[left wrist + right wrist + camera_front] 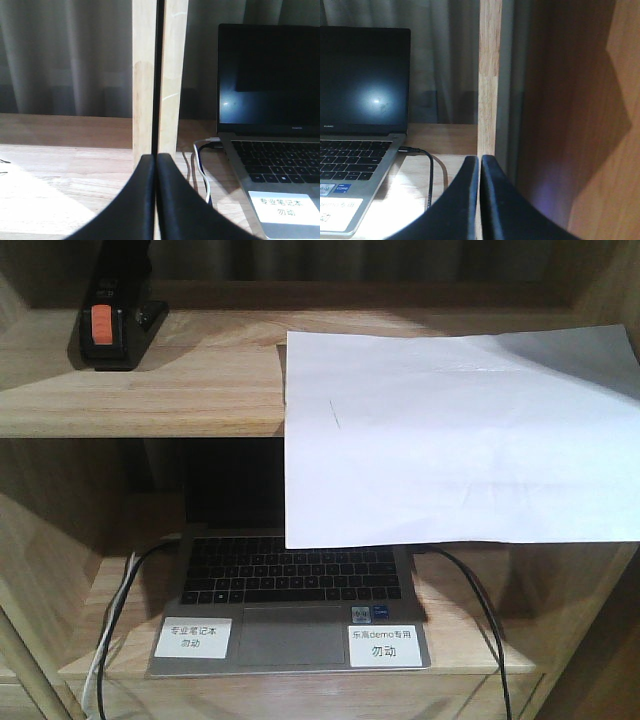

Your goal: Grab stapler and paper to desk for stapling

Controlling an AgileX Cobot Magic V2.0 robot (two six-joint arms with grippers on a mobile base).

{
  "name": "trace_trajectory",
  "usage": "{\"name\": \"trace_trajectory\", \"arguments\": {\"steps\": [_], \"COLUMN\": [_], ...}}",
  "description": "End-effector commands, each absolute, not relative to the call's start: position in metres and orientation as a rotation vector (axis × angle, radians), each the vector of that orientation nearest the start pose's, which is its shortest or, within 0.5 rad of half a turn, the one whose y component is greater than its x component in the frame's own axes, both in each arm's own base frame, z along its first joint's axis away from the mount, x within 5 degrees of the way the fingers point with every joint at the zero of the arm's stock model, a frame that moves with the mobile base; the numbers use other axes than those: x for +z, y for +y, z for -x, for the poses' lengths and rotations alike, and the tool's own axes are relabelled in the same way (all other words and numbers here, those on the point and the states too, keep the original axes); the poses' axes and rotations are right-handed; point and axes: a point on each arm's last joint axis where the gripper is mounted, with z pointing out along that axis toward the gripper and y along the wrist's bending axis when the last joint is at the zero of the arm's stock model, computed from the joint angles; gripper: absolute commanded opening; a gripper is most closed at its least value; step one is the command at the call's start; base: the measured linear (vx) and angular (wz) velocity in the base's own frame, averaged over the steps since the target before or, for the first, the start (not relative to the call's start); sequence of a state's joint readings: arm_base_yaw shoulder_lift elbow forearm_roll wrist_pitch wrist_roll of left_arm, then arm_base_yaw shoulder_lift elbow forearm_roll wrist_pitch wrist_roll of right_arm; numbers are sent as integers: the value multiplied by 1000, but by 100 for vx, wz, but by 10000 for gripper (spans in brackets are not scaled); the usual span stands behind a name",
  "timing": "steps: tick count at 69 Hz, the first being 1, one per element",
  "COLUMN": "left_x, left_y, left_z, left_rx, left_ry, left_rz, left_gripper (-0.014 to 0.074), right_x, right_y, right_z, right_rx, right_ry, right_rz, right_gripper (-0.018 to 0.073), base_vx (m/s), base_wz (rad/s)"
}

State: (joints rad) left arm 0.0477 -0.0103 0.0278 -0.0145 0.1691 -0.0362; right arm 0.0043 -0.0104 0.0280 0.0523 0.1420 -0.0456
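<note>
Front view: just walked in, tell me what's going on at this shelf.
Nothing is being handled yet. The stapler sits at the left of the upper shelf. The paper lies on the same shelf to its right, with its front part hanging over the edge above an open laptop on the shelf below. The left claw and right claw are both shut and empty, down at the laptop's level, one on either side of it.
</note>
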Motion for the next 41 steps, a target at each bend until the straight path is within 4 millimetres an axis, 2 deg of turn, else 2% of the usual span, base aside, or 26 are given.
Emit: {"name": "trace_trajectory", "arguments": {"steps": [1,41], "left_x": [187,187], "left_y": [3,3], "left_z": [-57,-57], "left_rx": [-12,-12], "left_ry": [1611,1611], "left_rz": [90,90], "left_gripper": [-6,-6], "right_x": [195,195], "right_y": [0,0], "right_z": [-56,-56], "right_rx": [6,6], "right_ry": [1561,1561], "right_rz": [-1,-1], "right_gripper": [-5,-5], "base_vx": [0,0], "base_wz": [0,0]}}
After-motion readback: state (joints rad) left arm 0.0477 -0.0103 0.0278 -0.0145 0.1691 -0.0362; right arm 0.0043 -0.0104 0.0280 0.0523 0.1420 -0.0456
